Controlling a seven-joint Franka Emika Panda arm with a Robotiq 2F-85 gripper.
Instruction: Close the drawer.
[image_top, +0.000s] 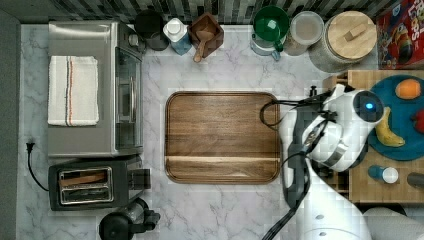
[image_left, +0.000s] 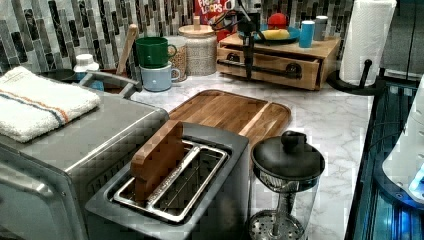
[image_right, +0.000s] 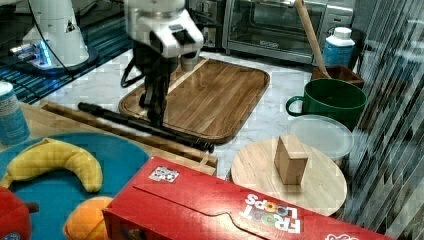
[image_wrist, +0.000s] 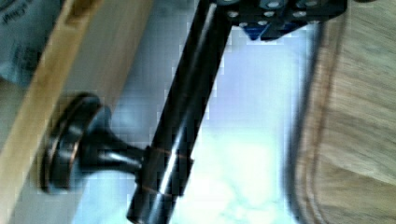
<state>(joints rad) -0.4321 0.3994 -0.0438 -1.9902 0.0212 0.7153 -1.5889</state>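
Observation:
The light-wood drawer (image_left: 280, 64) sits under a butcher-block top, and a long black bar handle (image_left: 265, 71) runs across its front. In the right view the drawer's front (image_right: 167, 150) stands a little way out from the top. My gripper (image_right: 156, 117) hangs straight down with its tips against the handle (image_right: 125, 121), on the side facing the dark tray. Seen from the wrist, the handle bar (image_wrist: 187, 112) and one round mount (image_wrist: 74, 144) run along the drawer front (image_wrist: 74, 60). The gripper (image_wrist: 280, 18) is shut beside the bar, holding nothing.
The dark wooden tray (image_top: 222, 137) lies on the marble counter just in front of the drawer. A blue plate (image_top: 400, 120) with a banana and other fruit sits on the butcher-block top. Jars, mugs and a cereal box line the back wall. A toaster oven (image_top: 95, 87) and toaster (image_top: 92, 185) stand beyond the tray.

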